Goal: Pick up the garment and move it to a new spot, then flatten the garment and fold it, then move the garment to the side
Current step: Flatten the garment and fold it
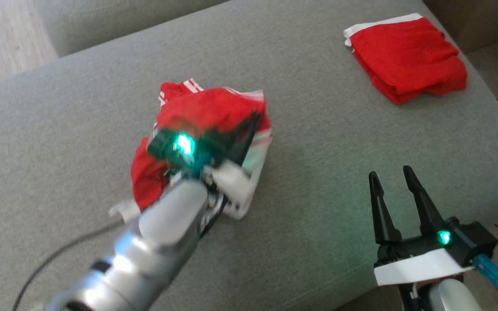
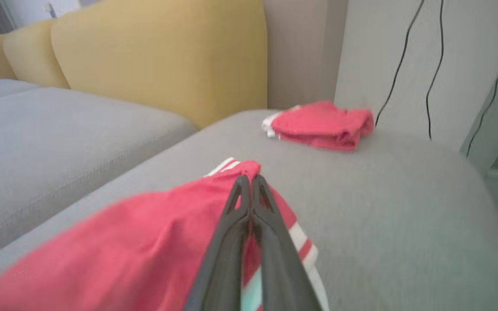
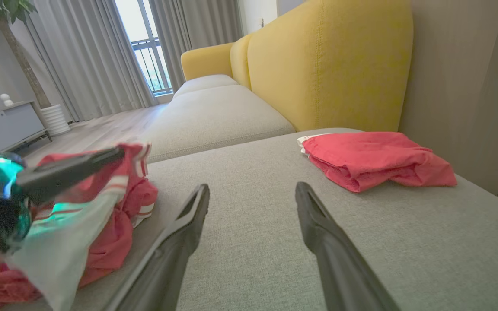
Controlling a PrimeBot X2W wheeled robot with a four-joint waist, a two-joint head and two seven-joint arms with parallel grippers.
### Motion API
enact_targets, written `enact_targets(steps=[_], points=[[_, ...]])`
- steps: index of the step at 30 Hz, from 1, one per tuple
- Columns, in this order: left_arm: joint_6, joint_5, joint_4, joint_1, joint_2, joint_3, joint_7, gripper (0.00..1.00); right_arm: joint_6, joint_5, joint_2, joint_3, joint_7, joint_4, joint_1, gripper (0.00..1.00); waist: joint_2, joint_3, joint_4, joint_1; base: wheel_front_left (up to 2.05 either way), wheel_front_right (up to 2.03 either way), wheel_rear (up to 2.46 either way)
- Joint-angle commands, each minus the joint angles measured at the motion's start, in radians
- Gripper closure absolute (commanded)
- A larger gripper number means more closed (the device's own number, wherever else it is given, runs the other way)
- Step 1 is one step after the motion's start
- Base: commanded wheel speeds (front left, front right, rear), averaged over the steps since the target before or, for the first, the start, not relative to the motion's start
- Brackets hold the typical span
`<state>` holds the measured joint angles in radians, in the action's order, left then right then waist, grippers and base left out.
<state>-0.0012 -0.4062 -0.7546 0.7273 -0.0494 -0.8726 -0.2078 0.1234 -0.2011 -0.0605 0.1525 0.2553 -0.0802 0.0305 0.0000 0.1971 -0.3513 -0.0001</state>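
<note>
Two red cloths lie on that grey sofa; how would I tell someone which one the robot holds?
On the grey sofa seat, near its middle, sits a crumpled red garment pinched by the left arm's shut fingers. Its white stripes and rumpled heap set it apart from the folded red garment at the far right corner.

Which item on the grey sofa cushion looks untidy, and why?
The red striped garment lies in a crumpled heap on the sofa cushion, its fabric pinched by the left gripper, jaws shut. The other red garment, near the far right corner, lies neatly folded.
</note>
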Motion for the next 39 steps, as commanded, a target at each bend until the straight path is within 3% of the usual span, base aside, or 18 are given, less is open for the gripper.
enact_targets(steps=[1,7,13,18,26,31,39], points=[[-0.005,-0.042,0.065,0.117,-0.001,0.039,0.006,1.0,0.007,-0.003,0.002,0.021,0.006,0.024,-0.023,0.0,0.0,-0.021,-0.015,0.0001,0.0,0.0,0.0],[-0.011,-0.138,0.127,0.359,-0.001,0.106,0.036,1.0,0.007,-0.009,0.006,0.027,0.006,0.021,-0.002,0.0,0.0,-0.064,-0.05,0.0001,0.0,0.0,0.0],[0.014,-0.144,0.081,0.627,-0.016,0.219,-0.009,1.0,0.007,-0.01,0.008,0.009,0.006,0.023,0.017,0.0,0.0,-0.102,-0.054,0.0001,0.0,0.0,0.0],[0.028,-0.179,0.041,0.663,-0.035,0.289,-0.034,1.0,0.007,-0.001,0.005,-0.015,0.006,0.034,0.034,0.0,0.0,-0.119,-0.006,0.0001,0.0,0.0,0.0],[0.042,-0.322,0.03,0.267,-0.041,0.354,-0.044,1.0,0.007,0.01,-0.002,-0.045,0.006,0.05,0.055,0.0,0.0,-0.125,0.132,0.0001,0.0,0.0,0.0],[0.067,-0.366,0.059,0.005,-0.065,0.399,-0.051,1.0,0.007,0.015,-0.005,-0.044,0.006,0.053,0.054,0.0,0.0,-0.124,0.179,0.0001,0.0,0.0,0.0],[0.111,-0.29,0.305,-0.428,-0.114,0.567,-0.054,1.0,0.007,0.017,-0.015,-0.062,0.006,0.058,0.076,0.0,0.0,-0.129,0.246,0.0001,0.0,0.0,0.0]])
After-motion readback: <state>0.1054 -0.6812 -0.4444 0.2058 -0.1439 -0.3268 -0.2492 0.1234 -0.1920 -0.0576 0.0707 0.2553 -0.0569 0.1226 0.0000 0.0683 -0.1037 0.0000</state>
